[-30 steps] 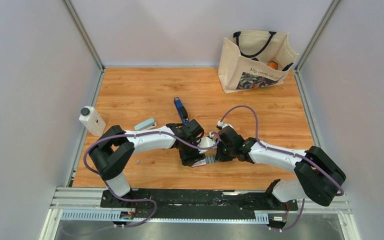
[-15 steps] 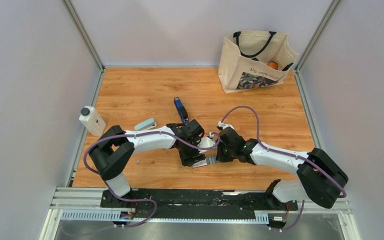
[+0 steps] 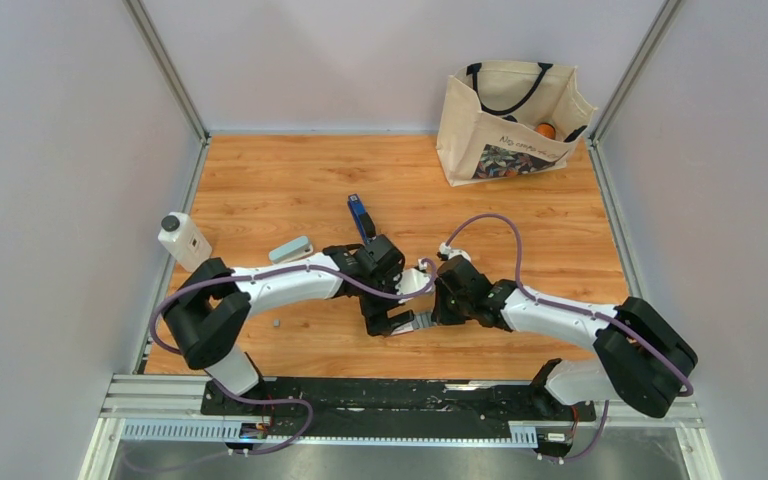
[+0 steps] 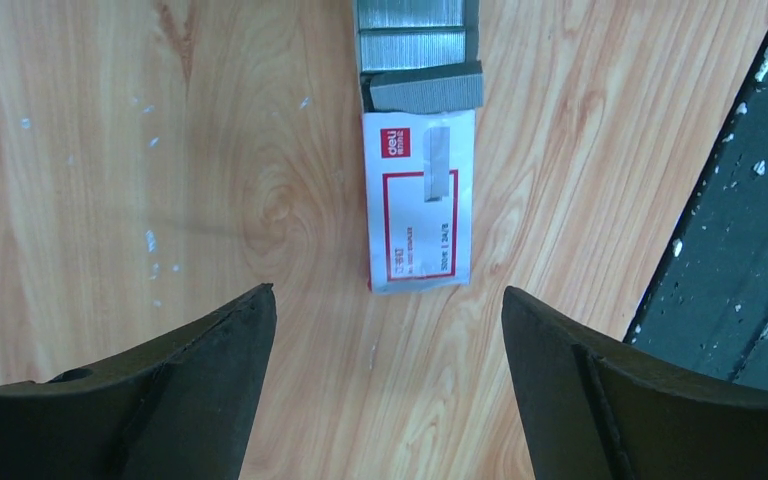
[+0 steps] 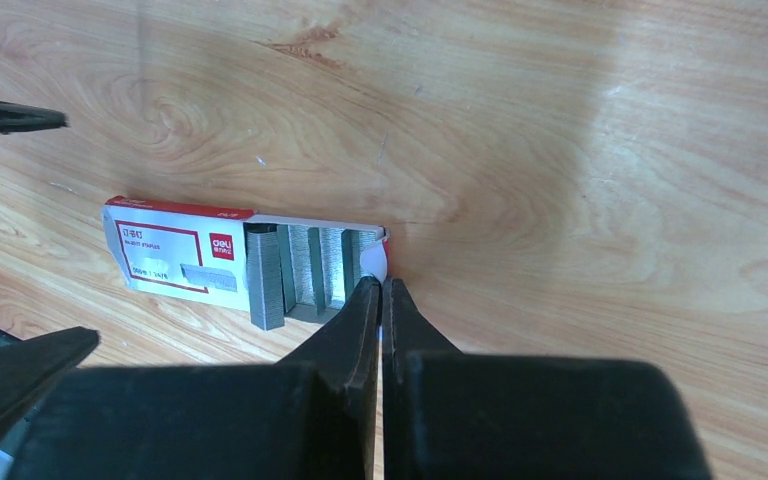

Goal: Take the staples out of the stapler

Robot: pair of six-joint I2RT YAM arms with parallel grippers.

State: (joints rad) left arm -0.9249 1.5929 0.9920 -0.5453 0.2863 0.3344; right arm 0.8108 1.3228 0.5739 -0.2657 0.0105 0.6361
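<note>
The blue stapler with a black top (image 3: pixel 361 219) lies on the wooden table beyond both grippers, held by neither. A tiny grey bit (image 3: pixel 276 323) lies left of them. My left gripper (image 4: pixel 388 300) is open and empty, just short of a white-and-red box (image 4: pixel 418 205) whose tray shows grey staple strips (image 4: pixel 415 50). My right gripper (image 5: pixel 380 285) is shut on the white end flap of that tray (image 5: pixel 373 262). The box sleeve (image 5: pixel 180 250) and the strips (image 5: pixel 290 275) lie to its left. From above, the box (image 3: pixel 412 322) sits between both grippers.
A white bottle with a black cap (image 3: pixel 184 241) stands at the left edge. A small pale flat object (image 3: pixel 290 248) lies beside the left arm. A cloth tote bag (image 3: pixel 510 120) stands at the back right. The black base rail (image 4: pixel 740 250) runs close to the box.
The left arm's elbow has dropped lower and to the left, and its gripper has shifted slightly. The right gripper stays at the box's tray end.
</note>
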